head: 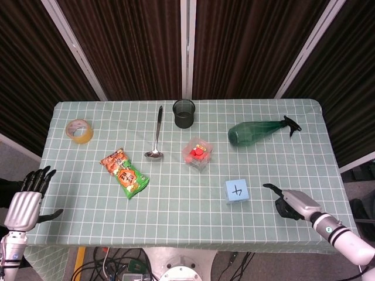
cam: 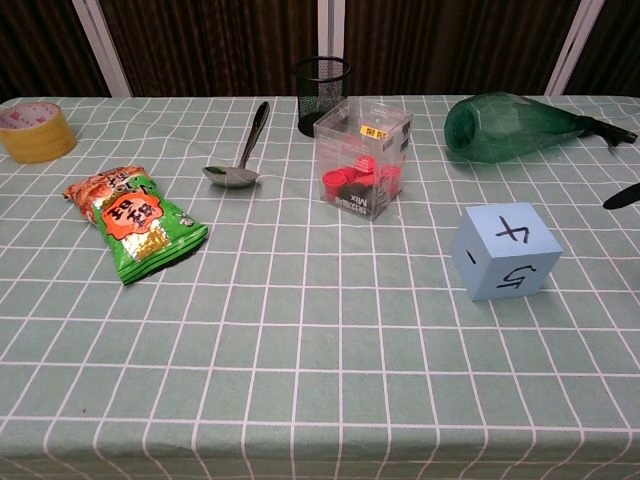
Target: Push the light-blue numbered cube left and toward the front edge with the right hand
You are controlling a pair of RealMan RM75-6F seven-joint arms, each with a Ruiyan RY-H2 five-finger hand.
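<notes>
The chest view's edge cuts off the right hand (cam: 622, 196), showing one fingertip.

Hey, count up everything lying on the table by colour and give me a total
Green: 2, spray bottle, snack bag
Light blue: 1, cube
Yellow: 1, tape roll
Silver: 1, ladle
Black: 1, mesh cup
Clear: 1, box
Total: 7

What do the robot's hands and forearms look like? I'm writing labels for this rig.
The left hand has a silver-grey back shell and black fingers, above a white forearm. The right hand is built the same way: silver back, black fingers. Its forearm is white, with a black band and a small green mark at the wrist. No loose cables show on either arm.
</notes>
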